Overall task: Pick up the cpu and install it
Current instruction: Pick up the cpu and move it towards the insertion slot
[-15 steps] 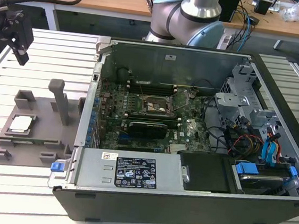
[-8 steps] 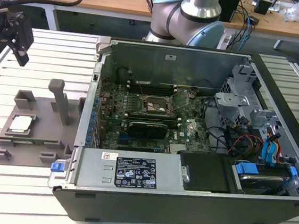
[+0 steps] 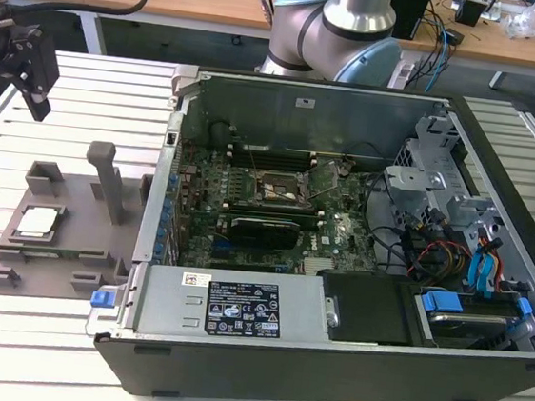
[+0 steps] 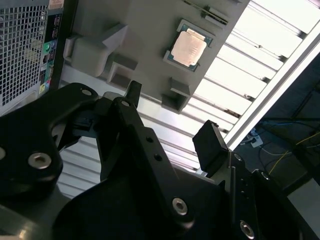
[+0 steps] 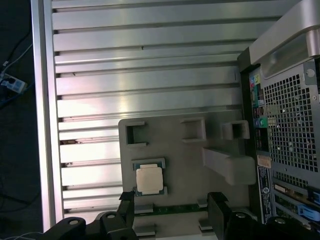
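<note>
Small flat square cpu (image 3: 37, 221), silver-grey metal top with a thin pale edge, sits in a recess on the grey plastic tray (image 3: 74, 223) on the slatted metal desk (image 3: 87, 95). The black end effector (image 5: 172, 205) hangs above it, spread wide and holding nothing.

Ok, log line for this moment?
gripper: open, empty, raised near tray | cpu: lying in tray, untouched

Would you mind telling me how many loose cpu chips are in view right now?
1: the cpu lies on the grey tray beside the open computer case.
</note>
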Controlling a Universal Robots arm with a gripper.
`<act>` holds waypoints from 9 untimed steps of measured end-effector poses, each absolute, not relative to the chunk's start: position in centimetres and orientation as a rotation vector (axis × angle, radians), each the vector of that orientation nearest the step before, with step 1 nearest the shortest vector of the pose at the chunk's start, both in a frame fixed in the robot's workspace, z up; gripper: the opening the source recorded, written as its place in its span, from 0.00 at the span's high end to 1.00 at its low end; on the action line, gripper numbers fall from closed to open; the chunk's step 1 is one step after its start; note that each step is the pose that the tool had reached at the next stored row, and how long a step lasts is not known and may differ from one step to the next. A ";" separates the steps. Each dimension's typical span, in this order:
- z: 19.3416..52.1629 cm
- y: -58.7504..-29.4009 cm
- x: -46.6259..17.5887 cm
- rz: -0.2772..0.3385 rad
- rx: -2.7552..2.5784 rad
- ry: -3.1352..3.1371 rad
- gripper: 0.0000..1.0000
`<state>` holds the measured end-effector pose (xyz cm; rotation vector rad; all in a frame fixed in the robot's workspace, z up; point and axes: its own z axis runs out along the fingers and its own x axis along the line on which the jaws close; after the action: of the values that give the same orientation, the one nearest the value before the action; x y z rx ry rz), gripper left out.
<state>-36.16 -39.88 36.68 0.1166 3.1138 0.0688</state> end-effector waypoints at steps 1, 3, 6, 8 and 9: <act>36.6 -39.9 -36.2 0.069 0.116 3.114 0.31; 36.5 -39.9 -36.2 0.069 0.117 3.114 0.31; 36.3 -39.9 -36.3 0.069 0.117 3.114 0.31; 36.2 -39.9 -36.3 0.069 0.117 3.114 0.31; 36.2 -39.9 -36.3 0.069 0.117 3.114 0.31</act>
<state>-36.31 -39.88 36.20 0.1165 3.1136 0.0689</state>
